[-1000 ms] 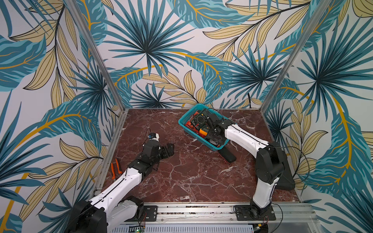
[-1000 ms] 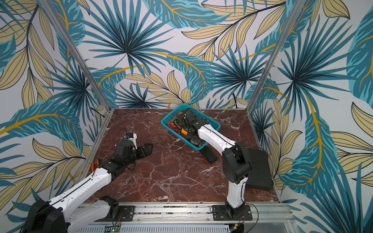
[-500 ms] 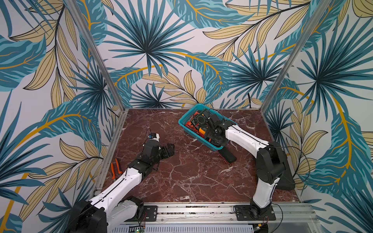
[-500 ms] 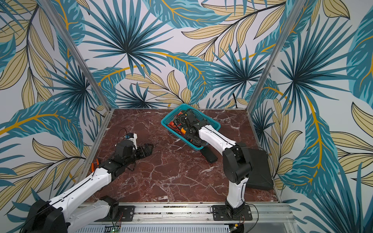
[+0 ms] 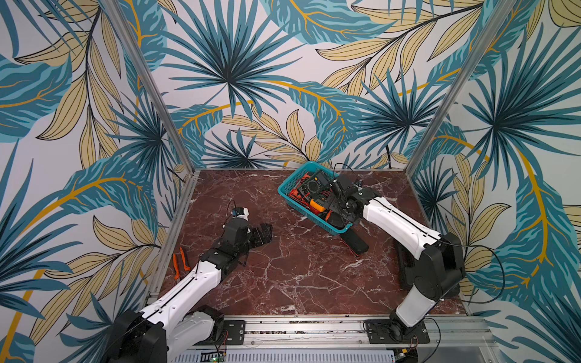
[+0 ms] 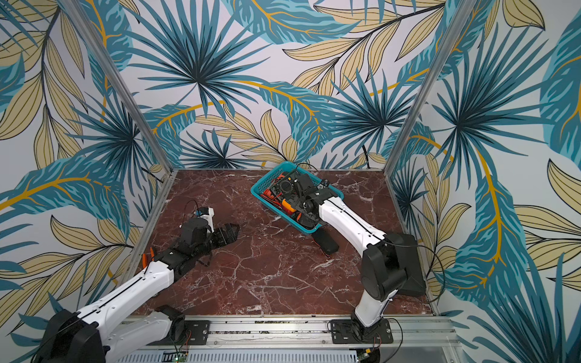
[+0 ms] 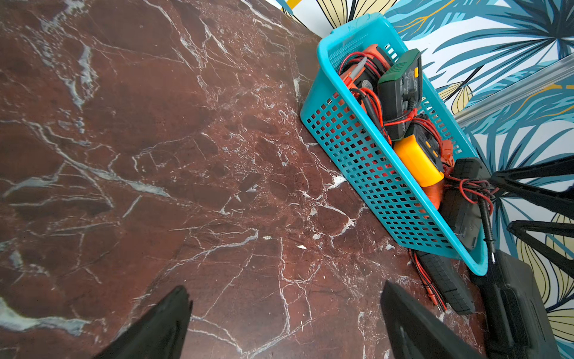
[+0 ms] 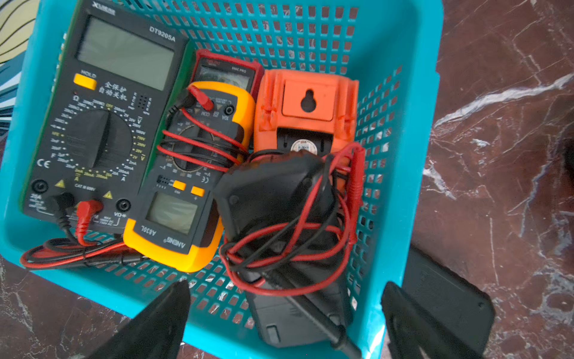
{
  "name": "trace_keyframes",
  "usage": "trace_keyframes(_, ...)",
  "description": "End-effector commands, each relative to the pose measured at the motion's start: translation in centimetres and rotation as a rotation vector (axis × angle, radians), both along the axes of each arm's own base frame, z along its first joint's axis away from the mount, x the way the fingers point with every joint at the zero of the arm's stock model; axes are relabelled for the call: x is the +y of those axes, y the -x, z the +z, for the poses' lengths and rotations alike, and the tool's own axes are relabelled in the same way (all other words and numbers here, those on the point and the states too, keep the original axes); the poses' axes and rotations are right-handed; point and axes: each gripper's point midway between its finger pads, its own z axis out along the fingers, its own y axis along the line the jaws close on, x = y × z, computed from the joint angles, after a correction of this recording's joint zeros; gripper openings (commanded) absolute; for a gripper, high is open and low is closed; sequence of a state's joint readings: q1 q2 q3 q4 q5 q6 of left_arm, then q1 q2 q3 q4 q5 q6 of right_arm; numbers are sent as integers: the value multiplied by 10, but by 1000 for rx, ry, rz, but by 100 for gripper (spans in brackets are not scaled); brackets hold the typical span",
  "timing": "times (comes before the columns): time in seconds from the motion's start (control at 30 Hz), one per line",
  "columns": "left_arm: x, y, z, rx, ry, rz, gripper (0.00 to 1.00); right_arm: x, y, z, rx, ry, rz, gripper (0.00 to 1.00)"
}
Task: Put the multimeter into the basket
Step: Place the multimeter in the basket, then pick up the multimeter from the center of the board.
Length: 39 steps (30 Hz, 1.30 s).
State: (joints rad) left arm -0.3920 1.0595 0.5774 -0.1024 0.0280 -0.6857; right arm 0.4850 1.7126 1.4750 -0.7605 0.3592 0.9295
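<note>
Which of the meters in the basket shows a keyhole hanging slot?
The orange meter, lying back up by the mesh wall of the basket; the large dark meter and the yellow meter lie dial up.

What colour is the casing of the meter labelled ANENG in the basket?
Yellow; the ANENG meter shows best in the right wrist view.

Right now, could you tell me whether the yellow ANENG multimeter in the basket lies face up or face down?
Face up: the yellow ANENG multimeter shows its screen and printed front inside the basket.

Basket (image 7: 372,174) of multimeters (image 7: 416,161) on marble tabletop (image 7: 155,140) beyond wide-spread left hand (image 7: 285,287)
</note>
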Motion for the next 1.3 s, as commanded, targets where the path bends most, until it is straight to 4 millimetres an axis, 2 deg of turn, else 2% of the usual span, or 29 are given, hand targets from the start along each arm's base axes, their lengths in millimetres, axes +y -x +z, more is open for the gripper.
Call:
trace_keyframes(0.0, -3, -2, 1, -10, 14, -9, 100, -10, 4, -4, 11, 57, -2, 90)
trace_keyframes(0.13, -2, -2, 2, -10, 17, -8, 100, -11, -3, -8, 18, 94, 9, 75)
trace_keyframes(0.27, -2, -2, 4, -14, 18, -6, 100, -17, -7, -20, 48, 115, -3, 73)
trace_keyframes(0.4, -2, -2, 3, -11, 17, -7, 100, -23, -11, -31, 73, 111, -27, 59)
trace_keyframes(0.47, -3, -2, 3, -11, 18, -9, 100, -28, -10, -33, 74, 112, -54, 53)
trace_keyframes(0.6, -3, -2, 2, -8, 14, -11, 100, -36, -11, -31, 48, 107, -115, 49)
trace_keyframes(0.83, -4, -1, 2, -10, 16, -18, 100, -24, -13, -42, 5, -37, -176, 51)
trace_keyframes(1.0, -4, -1, 2, -9, 16, -19, 100, -10, -10, -51, -3, -143, -179, 60)
trace_keyframes(1.27, -5, -1, 2, -11, 23, -23, 100, -12, -2, -37, -12, -139, -156, 70)
